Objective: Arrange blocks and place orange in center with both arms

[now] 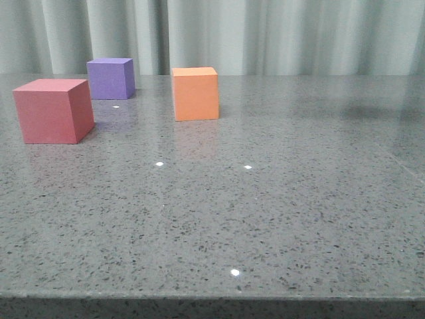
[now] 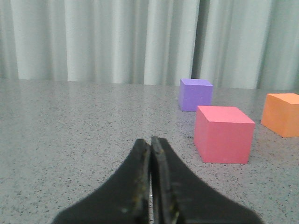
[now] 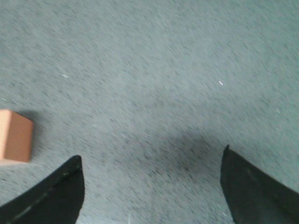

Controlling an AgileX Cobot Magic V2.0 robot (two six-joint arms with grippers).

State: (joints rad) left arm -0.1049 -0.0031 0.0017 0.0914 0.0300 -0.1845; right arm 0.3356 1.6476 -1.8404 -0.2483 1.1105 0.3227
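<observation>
3 blocks [image 1: 53, 110] back-left on table [image 1: 265, 219]

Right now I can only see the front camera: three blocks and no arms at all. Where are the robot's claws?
Observer: The left tool is pressed shut and holds nothing; it sits low over the table.
Operator: What is it looking at?
Observer: The red-pink cube is the nearest block ahead of it, with the purple cube behind that.
Operator: And the other claw?
Observer: The right tool is wide open above bare tabletop, with the orange cube off to one side, outside its fingers.
</observation>
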